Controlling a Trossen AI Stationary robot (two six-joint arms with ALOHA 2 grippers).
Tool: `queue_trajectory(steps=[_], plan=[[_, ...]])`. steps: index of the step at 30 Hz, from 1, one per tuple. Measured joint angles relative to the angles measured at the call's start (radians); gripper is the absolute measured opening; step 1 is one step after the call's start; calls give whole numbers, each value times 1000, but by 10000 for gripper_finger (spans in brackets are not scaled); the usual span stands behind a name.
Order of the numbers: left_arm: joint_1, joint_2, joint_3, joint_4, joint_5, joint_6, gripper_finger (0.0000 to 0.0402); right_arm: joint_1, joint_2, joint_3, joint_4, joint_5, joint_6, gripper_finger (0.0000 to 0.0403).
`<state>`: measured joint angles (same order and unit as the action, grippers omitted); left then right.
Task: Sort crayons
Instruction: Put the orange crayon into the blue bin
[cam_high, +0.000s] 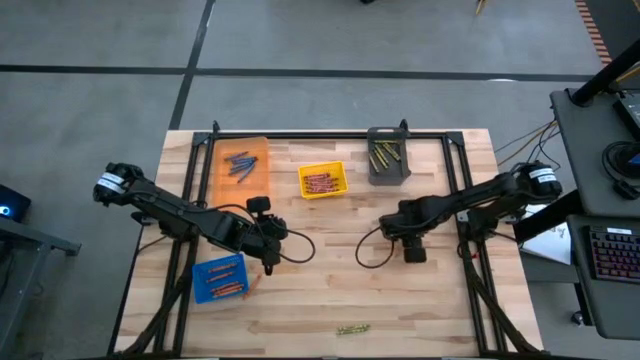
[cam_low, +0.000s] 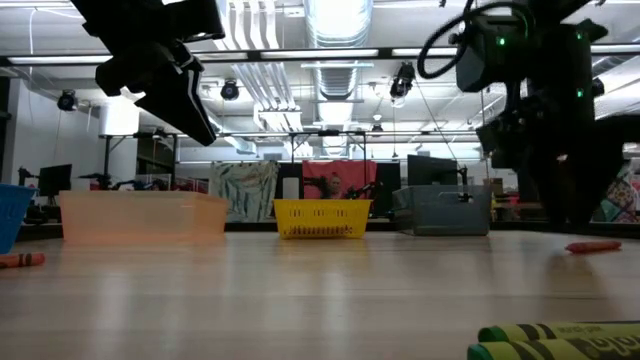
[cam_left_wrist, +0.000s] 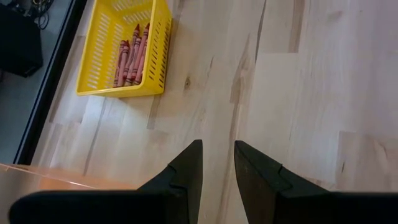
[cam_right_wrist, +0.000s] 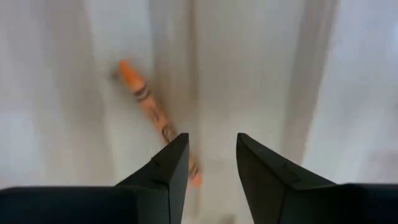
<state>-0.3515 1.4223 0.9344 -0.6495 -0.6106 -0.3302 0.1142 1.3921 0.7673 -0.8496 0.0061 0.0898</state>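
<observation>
While I'm looking straight down from the high cam, my right claw (cam_high: 414, 256) sits over bare tabletop (cam_high: 330, 290) right of centre, and my left claw (cam_high: 268, 262) is just beside the blue bin (cam_high: 218, 279). Crayons are sorted by bin: blue-purple ones (cam_high: 240, 164) in the orange bin (cam_high: 241, 168), red ones (cam_high: 320, 182) in the yellow bin (cam_high: 322, 181), olive ones (cam_high: 384, 155) in the grey bin (cam_high: 388, 157), orange ones (cam_high: 224, 285) in the blue bin. A green pair (cam_high: 352, 329) lies loose near the front edge.

From the low cam, both arms hang above the wood. One orange crayon (cam_low: 593, 246) lies flat on the right, another (cam_low: 20, 260) at far left, and the green pair is right up close.

On the left wrist cam, the fingers (cam_left_wrist: 183, 174) stand a little apart with nothing between them, the yellow bin with its reds ahead.

On the right wrist cam, the fingers (cam_right_wrist: 165, 174) are spread, gripping nothing. An orange crayon (cam_right_wrist: 155, 115) lies on the wood below, its near end just by one fingertip; can't tell if they touch.
</observation>
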Motion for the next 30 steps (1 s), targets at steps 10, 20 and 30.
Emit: queue_trajectory(steps=[10, 20, 30], plan=[[0, 0, 0, 16, 1, -4, 75, 163, -9, 13, -104, -108, 116, 125], [0, 0, 0, 22, 1, -1, 75, 247, 42, 11, -53, -72, 154, 125], [0, 0, 0, 26, 1, 6, 75, 281, 50, -8, -22, 23, 202, 117]])
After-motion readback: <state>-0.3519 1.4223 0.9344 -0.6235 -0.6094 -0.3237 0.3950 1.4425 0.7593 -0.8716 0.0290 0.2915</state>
